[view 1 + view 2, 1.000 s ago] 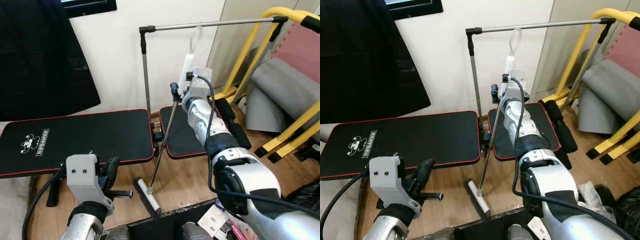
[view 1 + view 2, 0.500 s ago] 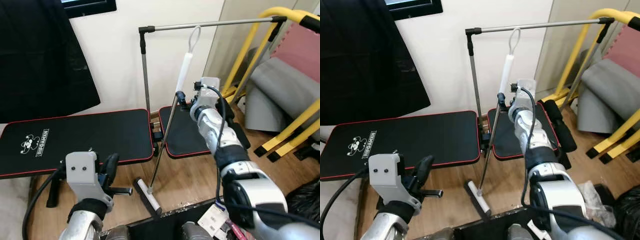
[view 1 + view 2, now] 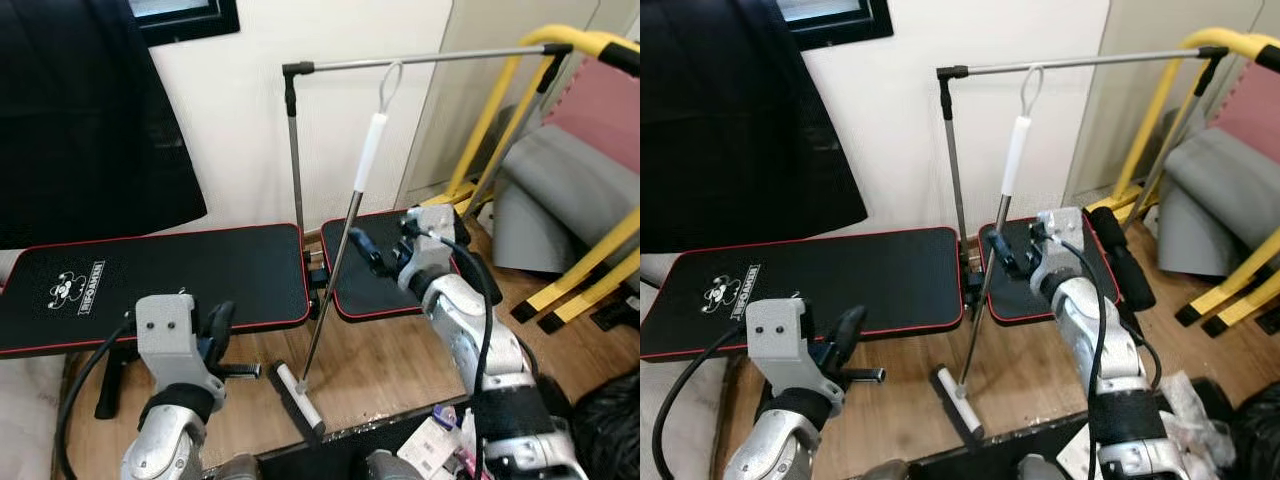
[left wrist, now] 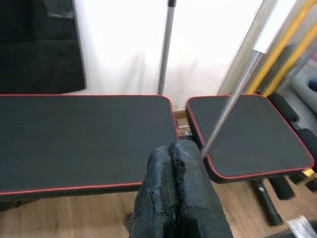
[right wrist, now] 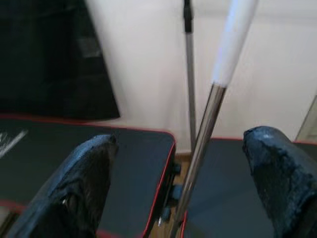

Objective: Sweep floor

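Note:
A sweeper stands on the wooden floor on its head (image 3: 298,393). Its silver pole (image 3: 335,270) leans up to a white grip (image 3: 368,150), whose loop hangs on a rack bar (image 3: 420,60). My right gripper (image 3: 368,248) is at mid-height just right of the pole and open. In the right wrist view the pole (image 5: 200,148) runs between the two wide-apart fingers (image 5: 84,183) without touching them. My left gripper (image 3: 218,325) is held low in front of the bench, shut and empty, its fingers (image 4: 173,183) pressed together.
A black weight bench with red edging (image 3: 150,280) and its second pad (image 3: 380,280) stand along the white wall behind the sweeper. A yellow frame (image 3: 500,110) and grey cushion (image 3: 570,190) crowd the right. Black cloth (image 3: 80,110) hangs at the left. Clutter (image 3: 440,440) lies near my feet.
My right arm has drawn back and dropped from the top of the metal pole to its middle, uncovering the white grip. The sweeper and my left arm stayed put.

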Robot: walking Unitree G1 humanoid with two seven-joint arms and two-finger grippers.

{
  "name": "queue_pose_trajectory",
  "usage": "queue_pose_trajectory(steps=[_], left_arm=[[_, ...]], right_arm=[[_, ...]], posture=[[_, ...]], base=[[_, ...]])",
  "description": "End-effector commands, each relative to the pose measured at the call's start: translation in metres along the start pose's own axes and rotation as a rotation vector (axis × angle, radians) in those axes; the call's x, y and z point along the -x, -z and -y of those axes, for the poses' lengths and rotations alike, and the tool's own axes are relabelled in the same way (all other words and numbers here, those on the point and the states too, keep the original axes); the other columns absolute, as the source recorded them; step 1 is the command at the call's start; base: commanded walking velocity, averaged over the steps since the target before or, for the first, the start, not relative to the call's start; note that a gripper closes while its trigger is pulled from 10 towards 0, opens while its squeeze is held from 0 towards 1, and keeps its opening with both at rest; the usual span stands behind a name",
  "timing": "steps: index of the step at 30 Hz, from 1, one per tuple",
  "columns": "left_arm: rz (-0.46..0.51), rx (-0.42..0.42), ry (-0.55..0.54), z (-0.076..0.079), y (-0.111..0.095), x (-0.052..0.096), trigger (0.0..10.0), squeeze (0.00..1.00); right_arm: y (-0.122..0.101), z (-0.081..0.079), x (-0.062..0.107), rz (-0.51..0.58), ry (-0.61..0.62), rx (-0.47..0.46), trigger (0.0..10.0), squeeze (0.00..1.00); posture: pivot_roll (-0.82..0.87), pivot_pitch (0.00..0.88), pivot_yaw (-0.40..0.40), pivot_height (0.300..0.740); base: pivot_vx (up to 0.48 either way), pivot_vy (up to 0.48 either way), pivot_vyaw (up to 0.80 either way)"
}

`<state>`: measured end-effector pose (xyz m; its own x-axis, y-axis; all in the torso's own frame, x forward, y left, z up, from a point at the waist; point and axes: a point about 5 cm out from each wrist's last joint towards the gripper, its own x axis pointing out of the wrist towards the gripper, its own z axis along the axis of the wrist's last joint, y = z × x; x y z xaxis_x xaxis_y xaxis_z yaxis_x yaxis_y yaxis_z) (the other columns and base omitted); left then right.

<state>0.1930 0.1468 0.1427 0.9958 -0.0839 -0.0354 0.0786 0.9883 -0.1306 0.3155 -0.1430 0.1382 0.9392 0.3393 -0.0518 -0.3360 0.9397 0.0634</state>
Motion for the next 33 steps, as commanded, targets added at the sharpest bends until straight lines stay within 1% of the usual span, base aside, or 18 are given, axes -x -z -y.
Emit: queue_pose_trajectory(steps=[1, 2, 3, 4, 6, 8, 10, 13, 15, 17, 19, 21, 24, 27, 28, 33], left_arm=[[-0.016, -0.017, 0.012, -0.003, 0.005, 0.0, 10.0, 0.0], [-0.023, -0.039, 0.016, -0.008, 0.009, -0.005, 10.0, 0.0], [-0.035, -0.069, 0.016, -0.01, 0.011, -0.007, 10.0, 0.0], [-0.035, -0.069, 0.016, -0.01, 0.011, -0.007, 10.0, 0.0], [-0.053, -0.132, 0.024, -0.013, 0.015, -0.011, 10.0, 0.0], [-0.063, -0.161, 0.056, -0.013, 0.019, -0.013, 10.0, 0.0], [-0.07, -0.174, 0.095, -0.009, 0.024, -0.013, 10.0, 0.0], [-0.07, -0.17, 0.103, -0.007, 0.026, -0.013, 10.0, 0.0], [-0.065, -0.148, 0.091, -0.006, 0.029, -0.014, 10.0, 0.0], [-0.048, -0.128, 0.069, -0.009, 0.03, -0.016, 10.0, 0.0], [-0.048, -0.128, 0.069, -0.009, 0.03, -0.016, 10.0, 0.0], [-0.026, -0.145, 0.043, -0.011, 0.032, -0.019, 10.0, 0.0], [-0.02, -0.138, 0.028, -0.013, 0.033, -0.02, 10.0, 0.0], [-0.018, -0.137, 0.024, -0.014, 0.033, -0.021, 10.0, 0.0], [-0.015, -0.137, 0.022, -0.014, 0.033, -0.022, 10.0, 0.0], [-0.005, -0.135, 0.022, -0.015, 0.034, -0.026, 10.0, 0.0]], right_arm=[[-0.003, -0.002, 0.009, 0.027, -0.024, 0.053, 10.0, 0.0], [0.003, -0.003, 0.021, 0.024, -0.047, 0.096, 10.0, 0.0], [0.005, -0.003, 0.026, 0.021, -0.055, 0.11, 10.0, 0.0], [0.005, -0.003, 0.026, 0.021, -0.055, 0.11, 10.0, 0.0], [0.008, -0.004, 0.034, 0.006, -0.058, 0.13, 10.0, 0.0], [0.012, -0.002, 0.041, -0.005, -0.044, 0.145, 10.0, 0.0], [0.018, 0.001, 0.046, -0.016, -0.025, 0.162, 10.0, 0.0], [0.019, 0.002, 0.047, -0.017, -0.014, 0.158, 10.0, 0.0], [0.021, 0.003, 0.046, -0.021, -0.001, 0.144, 10.0, 0.0], [0.024, 0.0, 0.044, -0.029, -0.012, 0.135, 10.0, 0.0], [0.024, 0.0, 0.044, -0.029, -0.012, 0.135, 10.0, 0.0], [0.028, 0.0, 0.042, -0.054, -0.02, 0.149, 10.0, 0.0], [0.029, -0.001, 0.04, -0.049, -0.032, 0.136, 10.0, 0.0], [0.029, -0.001, 0.039, -0.045, -0.039, 0.125, 10.0, 0.0], [0.029, -0.001, 0.038, -0.047, -0.043, 0.123, 10.0, 0.0], [0.029, 0.0, 0.034, -0.054, -0.038, 0.13, 10.0, 0.0]], posture=[[0.01, 0.091, -0.022, 0.74], [0.0, 0.068, -0.017, 0.74], [0.0, 0.068, -0.017, 0.74], [0.0, 0.068, -0.017, 0.74], [0.0, 0.055, -0.019, 0.74], [-0.01, 0.038, -0.016, 0.74], [-0.02, 0.018, -0.01, 0.74], [-0.02, 0.008, -0.006, 0.74], [-0.02, 0.0, -0.002, 0.74], [-0.02, 0.0, 0.001, 0.74], [-0.02, 0.0, 0.001, 0.74], [-0.01, 0.0, -0.005, 0.74], [0.0, 0.0, 0.0, 0.74], [0.0, 0.0, 0.0, 0.74], [-0.01, 0.0, -0.013, 0.74], [-0.01, 0.0, -0.015, 0.74]], base=[[0.48, 0.0, 0.0], [0.0, 0.0, 0.0], [0.0, 0.0, 0.0], [0.0, 0.0, 0.0], [0.0, 0.0, 0.0], [0.0, 0.0, 0.0], [0.0, 0.0, 0.0], [0.0, 0.0, 0.0], [0.0, 0.0, 0.0], [0.0, 0.0, 0.0], [0.0, 0.0, 0.0], [0.0, 0.0, 0.0], [0.0, 0.0, 0.0], [0.0, 0.0, 0.0], [0.0, 0.0, 0.0], [0.0, 0.0, 0.0]])
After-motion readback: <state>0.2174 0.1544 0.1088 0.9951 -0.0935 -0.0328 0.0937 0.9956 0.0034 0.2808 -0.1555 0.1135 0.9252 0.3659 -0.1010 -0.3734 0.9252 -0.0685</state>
